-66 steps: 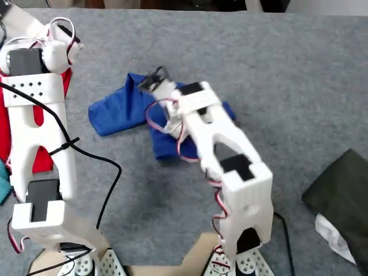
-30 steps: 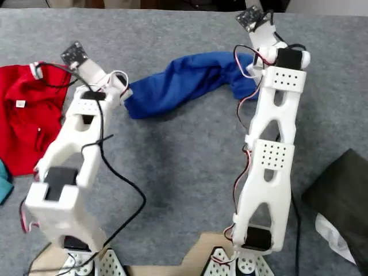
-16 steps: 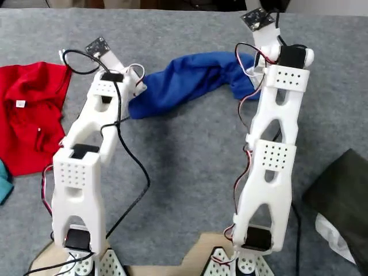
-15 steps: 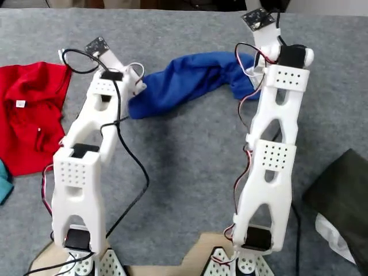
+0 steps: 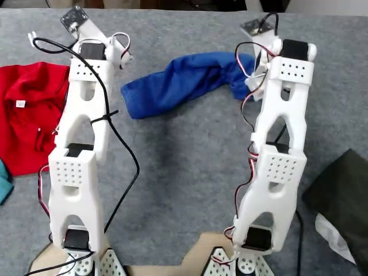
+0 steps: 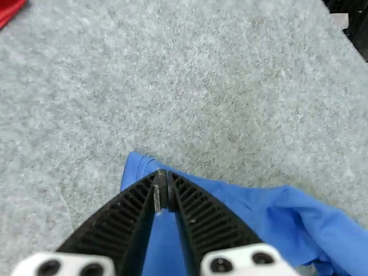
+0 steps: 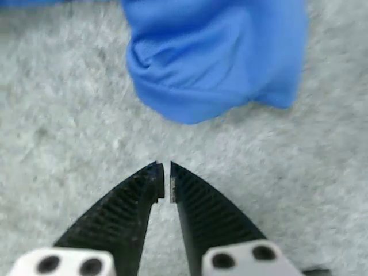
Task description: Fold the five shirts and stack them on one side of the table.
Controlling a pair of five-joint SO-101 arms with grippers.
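Right gripper lifted off the blue shirt [image 5: 184, 80]

Nearest lies bare grey table [image 5: 172, 172], with a red shirt [image 5: 29, 109] at its left edge. Farther back the blue shirt stretches between both arms. Left gripper is pressed together and empty; right gripper [image 7: 167, 181], just beside the shirt's other end, is almost closed and empty

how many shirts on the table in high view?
5: blue shirt top centre, red shirt at left, teal sliver at left edge, dark cloth at right edge, white bit beside it. Last three are cut off; may not be shirts.
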